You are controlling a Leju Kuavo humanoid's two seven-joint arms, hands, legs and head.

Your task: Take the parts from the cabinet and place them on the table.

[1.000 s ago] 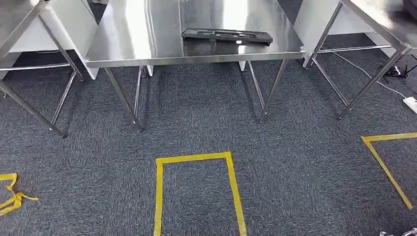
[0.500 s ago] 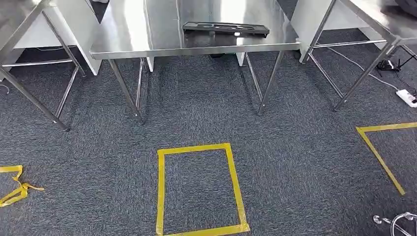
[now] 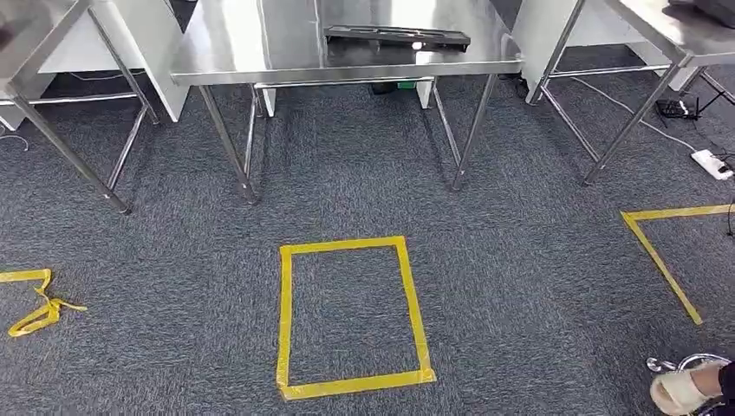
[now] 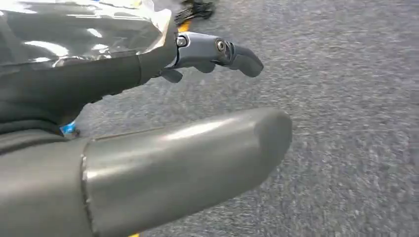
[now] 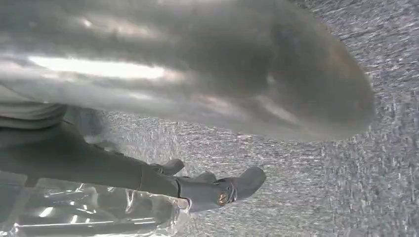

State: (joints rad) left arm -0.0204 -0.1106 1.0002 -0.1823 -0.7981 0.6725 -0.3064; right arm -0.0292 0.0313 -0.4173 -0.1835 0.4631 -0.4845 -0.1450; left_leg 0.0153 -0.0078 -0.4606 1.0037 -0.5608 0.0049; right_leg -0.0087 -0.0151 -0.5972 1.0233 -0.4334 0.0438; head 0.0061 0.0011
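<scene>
A flat black moulded part (image 3: 397, 36) lies on the steel table (image 3: 251, 52) at the far end of the head view, near the table's front edge. Both arms hang over the grey carpet. My left hand (image 4: 188, 158) has its thick thumb well apart from its dark fingers (image 4: 217, 52), and nothing lies between them. My right hand (image 5: 197, 84) looks the same, its thumb spread away from the fingers (image 5: 222, 190) with nothing held.
A yellow tape rectangle (image 3: 351, 316) marks the carpet in front of me, with a tape corner (image 3: 663, 260) to the right and crumpled tape (image 3: 35, 312) to the left. Steel tables (image 3: 35, 35) (image 3: 676, 30) flank the middle one. A person's sandalled foot (image 3: 685, 388) is at bottom right.
The camera has drawn back from the table, so the whole scene sits higher in the picture. The tape rectangle now shows in full, and a sandalled foot has come in at bottom right.
</scene>
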